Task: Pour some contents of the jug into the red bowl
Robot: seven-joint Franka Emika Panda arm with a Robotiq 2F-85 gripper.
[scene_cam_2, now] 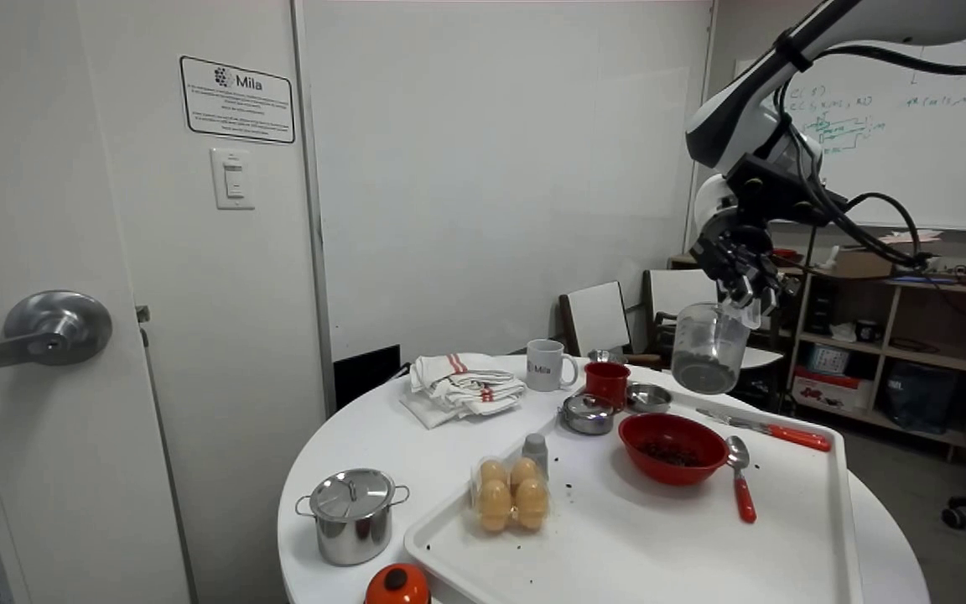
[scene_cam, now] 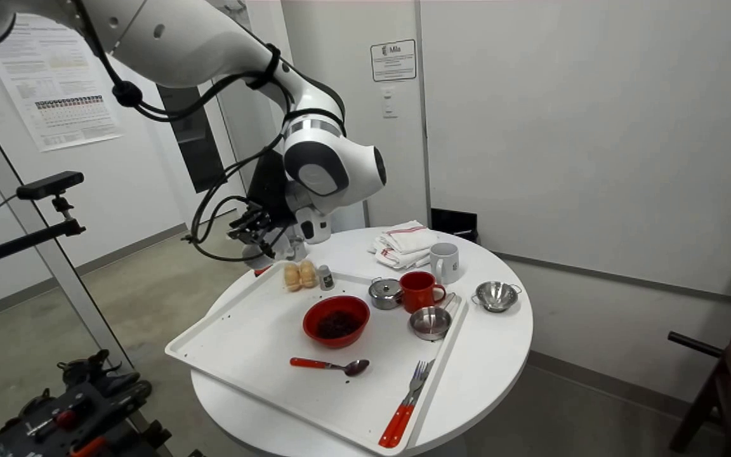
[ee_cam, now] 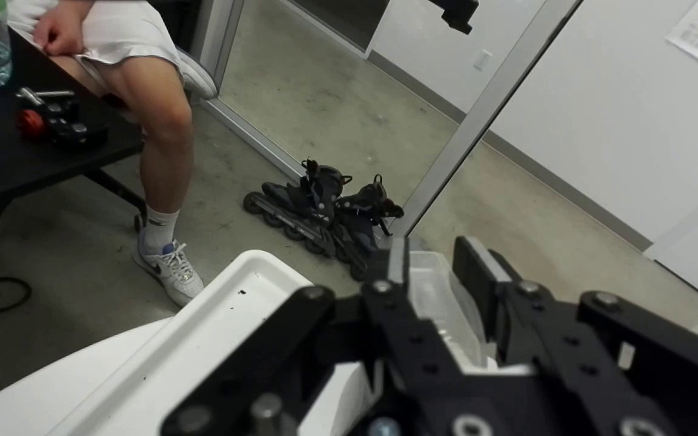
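In an exterior view the clear, see-through jug hangs in the air, slightly tilted, beyond the red bowl. Its lower part looks grey. My gripper is shut on the jug's handle, reaching it from the side. In the wrist view the translucent handle runs between the gripper's two fingers; the jug's body is largely hidden there. The wide red bowl rests upright on the white tray, with small dark bits inside. It shows in both exterior views, apart from the jug.
On the white tray lie a spoon, a fork and knife, eggs, a grey shaker, a red mug, a small lidded pot and a steel pan. Scattered dark crumbs dot the tray. A steel pot stands beside it.
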